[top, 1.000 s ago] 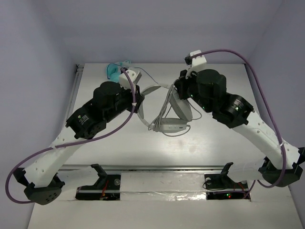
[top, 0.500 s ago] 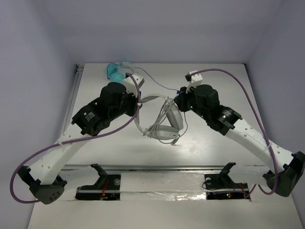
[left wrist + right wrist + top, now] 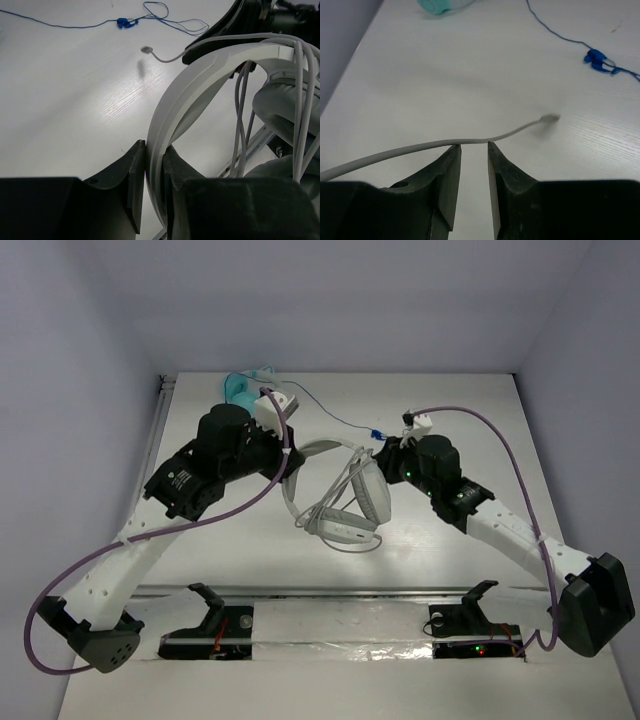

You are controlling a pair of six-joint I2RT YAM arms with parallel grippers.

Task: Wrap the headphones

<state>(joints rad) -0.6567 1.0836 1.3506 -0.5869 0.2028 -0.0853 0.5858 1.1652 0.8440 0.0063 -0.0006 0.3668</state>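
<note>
Jaws, left gripper [image 3: 155,165]: clamped on the white headband [image 3: 200,85]. Jaws, right gripper [image 3: 474,147]: narrowly parted, the grey cable [image 3: 395,150] crossing their tips, seemingly unpinched.

Headphones [image 3: 368,490]: just base-side of the blue plug [image 3: 377,434], between both grippers.

Handling, judged: light. Headband stiff, a sound hold. Cable limp and slippery, best taken near its free end.

Views: left wrist shows cable strands over the headband; right wrist alone shows the jaw gap.

White table [image 3: 455,405] with white headphones [image 3: 240,389], blue cable [image 3: 330,418]
</note>
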